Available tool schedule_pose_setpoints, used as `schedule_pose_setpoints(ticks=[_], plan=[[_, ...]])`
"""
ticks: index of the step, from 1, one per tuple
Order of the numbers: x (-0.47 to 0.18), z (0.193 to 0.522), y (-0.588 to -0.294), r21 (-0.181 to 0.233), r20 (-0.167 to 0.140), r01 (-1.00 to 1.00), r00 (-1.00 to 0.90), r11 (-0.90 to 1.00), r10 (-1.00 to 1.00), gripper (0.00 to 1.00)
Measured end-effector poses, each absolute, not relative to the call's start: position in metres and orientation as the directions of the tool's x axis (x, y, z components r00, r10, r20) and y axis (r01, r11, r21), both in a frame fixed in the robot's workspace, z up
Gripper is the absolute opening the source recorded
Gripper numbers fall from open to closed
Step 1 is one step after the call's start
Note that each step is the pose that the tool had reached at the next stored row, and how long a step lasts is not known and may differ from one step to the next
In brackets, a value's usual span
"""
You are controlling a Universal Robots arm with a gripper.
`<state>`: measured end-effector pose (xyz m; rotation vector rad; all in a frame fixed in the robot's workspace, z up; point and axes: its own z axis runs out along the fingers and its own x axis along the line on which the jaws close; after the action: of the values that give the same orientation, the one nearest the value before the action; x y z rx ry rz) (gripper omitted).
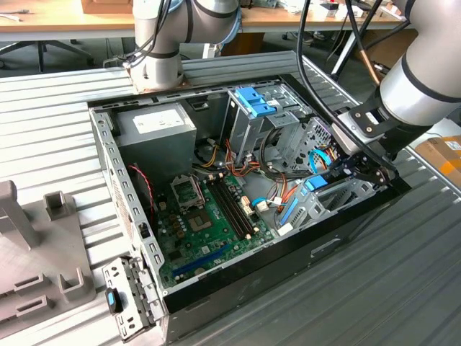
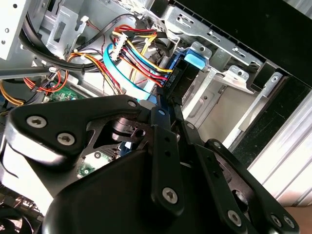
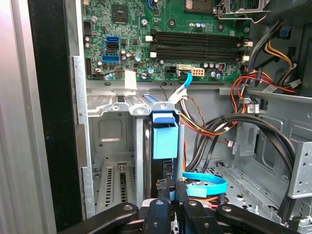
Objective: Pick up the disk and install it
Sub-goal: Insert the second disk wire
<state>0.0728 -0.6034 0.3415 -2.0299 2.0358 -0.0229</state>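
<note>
In the first wrist view the gripper (image 3: 172,195) sits nearest the lens, its black fingers (image 3: 157,214) drawn close on a thin dark edge with a blue strip along it; I judge it is clenched on the disk (image 3: 165,136), whose blue tab stands up just beyond the fingertips, at about 12 o'clock from them. The disk stands on edge inside the grey bay (image 3: 112,141) at the case's front corner, so it looks partly seated, not free in the air. In the exterior view the same spot lies at roughly 3 o'clock of the open case (image 1: 115,187), with the gripper (image 1: 353,169) low over the blue tab of the disk (image 1: 315,183). The main risk here is jamming: if the blue rails meet the bay walls askew, a push could bind the disk or bend the thin metal. Just beside it, in the second wrist view, a bundle of coloured cables (image 2: 141,53) and a flat blue cable (image 2: 129,78) crowd the disk (image 2: 197,58); they could be pinched behind it or snagged by the linkage. Farther off, at 12 o'clock in the first wrist view, lies the motherboard (image 3: 126,34), which a slip could scrape. How firm the grip is I cannot tell.
</note>
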Motion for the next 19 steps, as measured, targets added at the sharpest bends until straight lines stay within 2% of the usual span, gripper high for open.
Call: schedule_pose_setpoints(ticks=[14,19], plan=[[0.0720,0.3414,-0.6090,-0.200,-0.209,-0.979,0.016,0.027,-0.978,0.17],[0.0710,0.3414,-0.6116,-0.216,-0.228,-0.976,0.019,0.031,-0.973,0.17]])
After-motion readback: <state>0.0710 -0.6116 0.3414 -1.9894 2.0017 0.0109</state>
